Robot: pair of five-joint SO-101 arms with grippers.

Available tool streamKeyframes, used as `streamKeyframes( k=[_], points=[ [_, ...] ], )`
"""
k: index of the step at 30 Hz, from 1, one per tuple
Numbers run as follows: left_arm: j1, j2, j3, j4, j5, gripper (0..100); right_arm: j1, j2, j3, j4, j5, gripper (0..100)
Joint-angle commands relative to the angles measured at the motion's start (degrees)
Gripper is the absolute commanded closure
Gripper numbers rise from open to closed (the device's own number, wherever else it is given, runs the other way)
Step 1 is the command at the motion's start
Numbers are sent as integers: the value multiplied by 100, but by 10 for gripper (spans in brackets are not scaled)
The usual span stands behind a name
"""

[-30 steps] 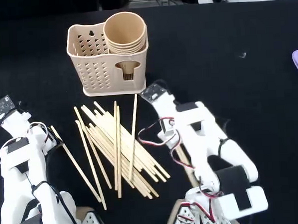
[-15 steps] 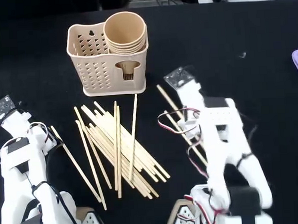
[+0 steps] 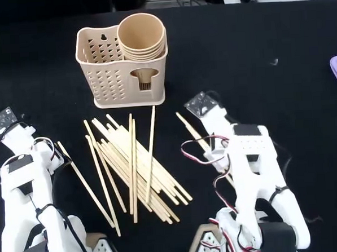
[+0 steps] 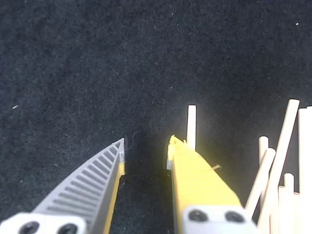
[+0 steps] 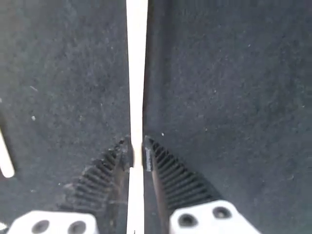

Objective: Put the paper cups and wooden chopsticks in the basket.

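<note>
Black table point(image 3: 277, 35) filled the high view, with the basket point(image 3: 106, 78) at the back and the cups point(image 3: 142, 30) already stacked in its right compartment, so I judged that half of the task done. Most chopsticks point(image 3: 134, 167) lay loose in a fan in front of the basket. Over the last second the right arm had swung away from the basket's foot, out to the right and slightly back, taking two chopsticks already clear of the pile; the left arm had not moved. To me that meant the first sticks were picked and needed carrying to the basket's free left compartment. In the left wrist view the left gripper point(image 4: 145, 146) stood released over bare cloth, nothing between its jaws, with one stick end point(image 4: 191, 122) just beside its yellow finger. In the right wrist view the right gripper point(image 5: 137, 146) was clenched on the chopsticks, one of which ran straight out past the fingertips. I could read no brand, label or writing in any view.
</note>
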Motion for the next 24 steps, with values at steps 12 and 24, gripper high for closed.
streamKeyframes(
  k=[12, 24],
  points=[
    [48, -158, -31, -79, -9, 855, -765, -224, 163, -290, -334, 822],
    [40, -158, -31, -79, -9, 855, -905, 1121, -567, -967, -563, 825]
  ],
)
